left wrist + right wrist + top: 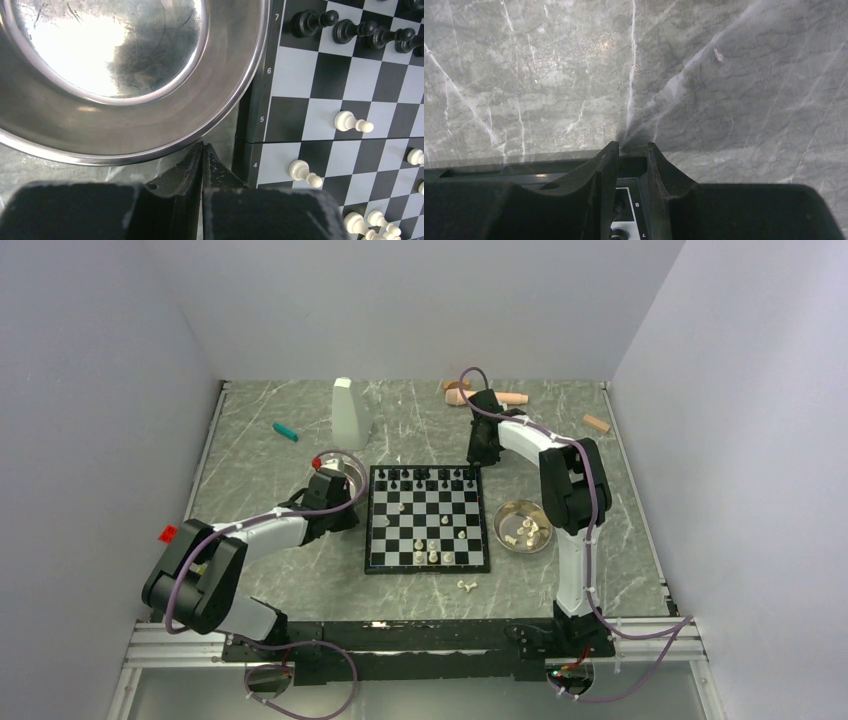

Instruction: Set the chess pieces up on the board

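Observation:
The board (428,518) lies at the table's middle. Black pieces (425,477) stand along its far rows, and a few white pieces (432,552) are scattered on it. More white pieces lie in the right steel bowl (524,526), and one lies on the table (465,586). My left gripper (202,147) is shut and empty, between the empty left bowl (125,75) and the board's left edge (255,145). My right gripper (631,147) hangs over the board's far right corner (483,458), jaws slightly apart, with the board's edge between them.
A white bottle (349,413) and a teal object (286,431) lie at the back left. Peach-coloured objects (456,390) lie at the back and back right (596,423). Red blocks sit by the left bowl (317,461) and at the left edge (168,533).

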